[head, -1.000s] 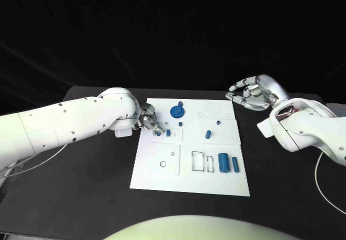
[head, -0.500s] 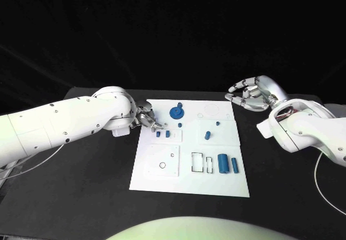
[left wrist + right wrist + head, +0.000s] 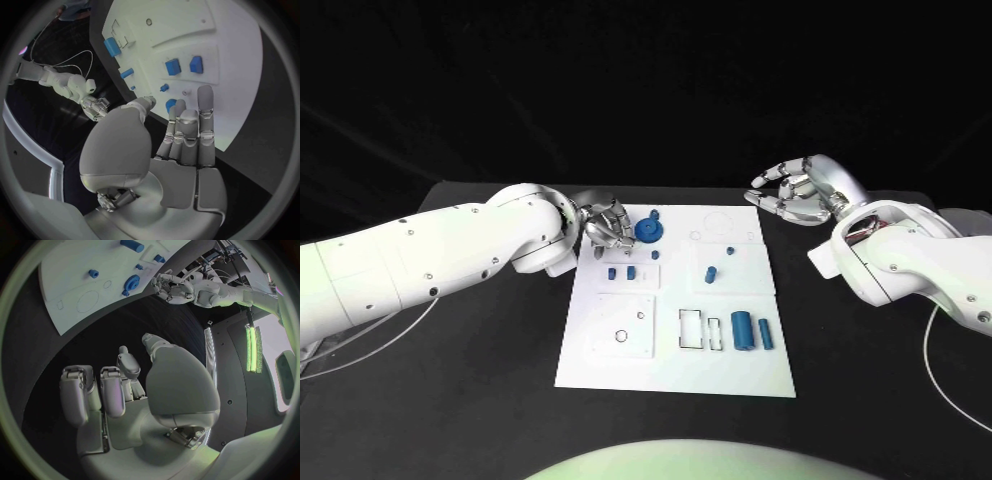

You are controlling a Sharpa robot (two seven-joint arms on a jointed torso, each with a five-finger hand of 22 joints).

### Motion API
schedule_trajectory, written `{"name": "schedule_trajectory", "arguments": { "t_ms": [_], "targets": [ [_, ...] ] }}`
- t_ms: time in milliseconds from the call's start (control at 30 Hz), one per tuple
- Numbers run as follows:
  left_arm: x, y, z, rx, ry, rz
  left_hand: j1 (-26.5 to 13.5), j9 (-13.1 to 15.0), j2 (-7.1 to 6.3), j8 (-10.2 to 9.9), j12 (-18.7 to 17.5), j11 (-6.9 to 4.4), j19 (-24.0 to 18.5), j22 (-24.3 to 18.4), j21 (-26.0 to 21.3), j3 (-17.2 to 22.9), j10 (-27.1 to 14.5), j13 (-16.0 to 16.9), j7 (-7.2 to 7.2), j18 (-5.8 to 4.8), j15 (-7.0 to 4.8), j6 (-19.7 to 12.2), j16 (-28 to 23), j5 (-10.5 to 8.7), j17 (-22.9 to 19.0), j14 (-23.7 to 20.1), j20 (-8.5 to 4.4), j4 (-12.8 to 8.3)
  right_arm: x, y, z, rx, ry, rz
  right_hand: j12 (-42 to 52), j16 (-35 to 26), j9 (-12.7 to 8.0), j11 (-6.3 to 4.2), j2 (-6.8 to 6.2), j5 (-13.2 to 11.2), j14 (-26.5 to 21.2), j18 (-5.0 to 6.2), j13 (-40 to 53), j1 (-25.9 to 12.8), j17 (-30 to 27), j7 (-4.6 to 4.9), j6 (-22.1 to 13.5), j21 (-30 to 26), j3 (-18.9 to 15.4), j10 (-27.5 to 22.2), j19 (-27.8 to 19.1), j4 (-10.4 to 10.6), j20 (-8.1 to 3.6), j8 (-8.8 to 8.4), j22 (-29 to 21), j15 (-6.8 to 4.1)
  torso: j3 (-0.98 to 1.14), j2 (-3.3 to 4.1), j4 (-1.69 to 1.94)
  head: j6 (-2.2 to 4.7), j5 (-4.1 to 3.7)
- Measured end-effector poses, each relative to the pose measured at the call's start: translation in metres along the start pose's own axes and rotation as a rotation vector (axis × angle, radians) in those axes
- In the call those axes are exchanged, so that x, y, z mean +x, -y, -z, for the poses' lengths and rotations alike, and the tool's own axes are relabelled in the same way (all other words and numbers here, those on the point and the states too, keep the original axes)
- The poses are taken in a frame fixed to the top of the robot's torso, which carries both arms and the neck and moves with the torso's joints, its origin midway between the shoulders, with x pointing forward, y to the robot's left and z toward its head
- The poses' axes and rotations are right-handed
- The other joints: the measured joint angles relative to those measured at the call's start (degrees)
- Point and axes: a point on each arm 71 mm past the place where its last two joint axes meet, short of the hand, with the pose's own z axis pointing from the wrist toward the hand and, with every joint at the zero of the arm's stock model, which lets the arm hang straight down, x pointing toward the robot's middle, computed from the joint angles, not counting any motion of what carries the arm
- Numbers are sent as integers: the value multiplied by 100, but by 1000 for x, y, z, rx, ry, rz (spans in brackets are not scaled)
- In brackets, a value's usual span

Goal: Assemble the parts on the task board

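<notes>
A white task board [image 3: 678, 370] lies in the middle of a black table [image 3: 473, 380]. A blue gear-shaped part [image 3: 652, 232] sits near the board's far left corner. Nearer than the gear lie two small blue blocks [image 3: 622, 272], and toward the board's middle a short blue peg [image 3: 711, 274]. Two blue cylinders [image 3: 751, 332] lie by the board's near right edge, beside empty rectangular slots [image 3: 692, 328].

The left hand [image 3: 606, 224] hovers just beside the gear at the board's left edge; its fingers are partly curled and close together, holding nothing. The right hand [image 3: 795, 192] hangs off the board's far right corner, fingers loosely curled and empty.

The step looks like a reach for the gear. It would go best with fingertips closing on the gear's rim, approaching from above so neighbouring blocks are not nudged.
</notes>
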Motion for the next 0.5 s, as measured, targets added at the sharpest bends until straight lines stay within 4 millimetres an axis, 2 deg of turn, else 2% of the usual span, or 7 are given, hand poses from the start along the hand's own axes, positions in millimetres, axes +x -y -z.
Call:
{"name": "schedule_trajectory", "arguments": {
  "t_ms": [33, 67, 133, 233, 433, 500],
  "targets": [
    [3, 2, -1, 35, 18, -2, 282, -73, -36, -56, -148, 21, -50, -77, -115, 92, -122, -137, 25, 0, 32, -25, -257, 0, -343, -285, 49, -92, 0, 0, 0, 0, 0, 0, -32, 0, 0, 0, 0, 0, 0, 0, -26, 0, 0, 0, 0, -19, 0, 0, 0, 0, 0, 0, 0, 0, -1, 0, 1, 10, -10],
    [5, 3, -2, 61, 31, -8, 411, -129, -59, -96, -239, 40, -96, -113, -179, 139, -182, -233, 25, 0, 48, -25, -368, 0, -500, -427, 56, -138, 0, 0, 0, 0, 0, 0, -66, -18, 0, -1, 0, 0, 0, 0, -60, 0, 0, 0, 0, -23, 0, -29, 0, 0, 0, 0, 0, 0, -1, 0, 0, 19, -17],
    [9, 7, -4, 117, 61, -32, 623, -255, -111, -201, -434, 49, -104, -146, -237, 229, -210, -445, 26, 0, 57, -25, -402, 0, -636, -549, 64, -229, 0, 0, 0, 0, 0, 0, -123, -34, 0, -8, 0, 0, 0, 0, -113, 0, 0, 0, 0, -60, 0, -70, 0, 0, 0, 0, 0, 0, -1, 2, -3, 35, -34],
    [13, 14, -6, 199, 99, -91, 717, -411, -192, -322, -700, 80, -104, -149, -238, 296, -281, -714, 36, -1, 77, 35, -394, 0, -733, -588, 64, -295, 0, 1, 0, 0, 1, 0, -156, -34, 0, -3, 0, 0, 0, 0, -154, 0, -1, 0, 0, -60, 0, -107, 0, 0, 0, 0, -1, 0, -1, 4, -6, 46, -43],
    [20, 23, -11, 310, 138, -243, 786, -701, -215, -603, -1124, 79, -6, 3, -19, 390, -196, -1186, -5, -1, 82, 258, 197, 0, -410, -223, 75, -356, 0, 1, 0, -1, 0, -1, -211, -34, 0, -10, 0, 22, 0, 0, -200, 0, -1, 0, 0, -83, 0, -114, 0, 0, 0, 0, -1, 0, 2, 12, -7, 69, -49],
    [22, 25, -12, 330, 140, -286, 786, -764, -215, -670, -1230, 101, 121, 213, 172, 390, -175, -1294, -35, -2, 84, 289, 370, -36, -279, -86, 76, -356, 1, 1, 0, -1, -1, -1, -211, -34, 0, -10, 0, 22, 0, 0, -200, 0, -1, 0, 0, -83, 0, -114, 0, 0, 0, 0, -1, 0, 3, 15, -8, 71, -51]
  ]
}}
